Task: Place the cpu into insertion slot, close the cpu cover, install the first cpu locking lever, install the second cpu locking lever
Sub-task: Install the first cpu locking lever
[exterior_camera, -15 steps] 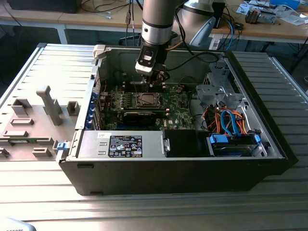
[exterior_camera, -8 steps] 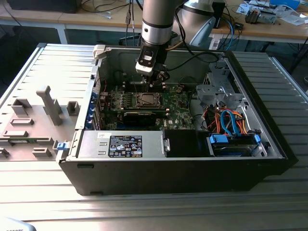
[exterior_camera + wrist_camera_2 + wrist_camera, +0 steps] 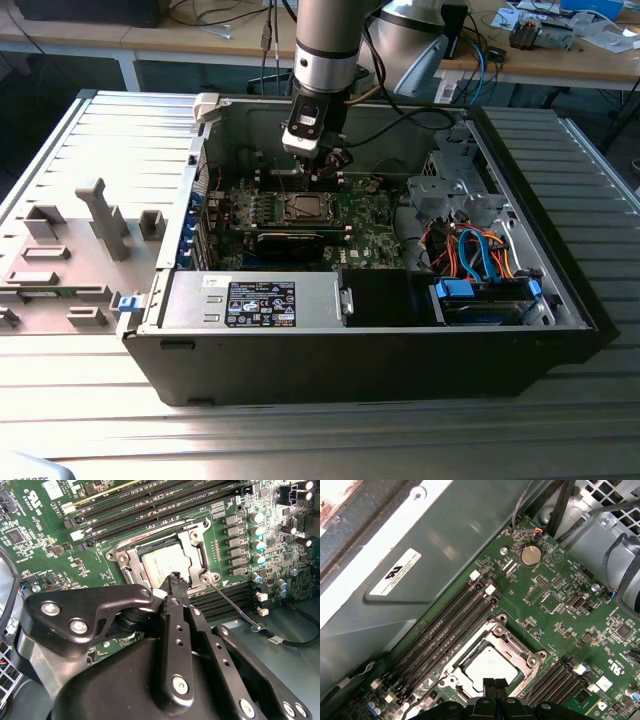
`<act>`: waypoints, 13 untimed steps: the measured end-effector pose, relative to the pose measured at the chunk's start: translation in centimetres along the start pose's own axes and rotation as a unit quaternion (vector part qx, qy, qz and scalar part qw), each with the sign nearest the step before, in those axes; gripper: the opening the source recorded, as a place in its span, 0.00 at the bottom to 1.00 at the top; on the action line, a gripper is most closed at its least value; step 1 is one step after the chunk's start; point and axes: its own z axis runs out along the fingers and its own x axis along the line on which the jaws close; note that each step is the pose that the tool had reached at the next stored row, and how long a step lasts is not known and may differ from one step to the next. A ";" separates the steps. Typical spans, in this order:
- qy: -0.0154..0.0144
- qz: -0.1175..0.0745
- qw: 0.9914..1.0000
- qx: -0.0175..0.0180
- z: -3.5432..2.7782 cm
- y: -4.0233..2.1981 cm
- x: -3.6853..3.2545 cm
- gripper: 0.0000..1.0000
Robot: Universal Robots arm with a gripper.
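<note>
A lab or workshop — cable-strewn wooden benches [image 3: 90, 42] behind an opened computer case [image 3: 350, 360] on a ribbed metal table [image 3: 400, 440].

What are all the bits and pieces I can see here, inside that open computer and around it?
computer case: one, black and grey, open, on the table
table: one, ribbed grey metal, under the case
circuit board: one, green, inside the case
cpu: one, pale metallic, seated in the insertion slot
cpu cover: one, silvery, lying down around the cpu
memory slots: several, black, beside the insertion slot
coin cell: one, silver, on the circuit board
cables: several, orange and blue, at the exterior view's right inside the case
arm: one, silver-grey, reaching into the case
end effector: one, black, fingertips shut, at the cpu cover's edge
</note>
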 end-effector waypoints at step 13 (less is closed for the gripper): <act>0.000 -0.006 1.000 0.000 0.00 0.00 0.00 0.11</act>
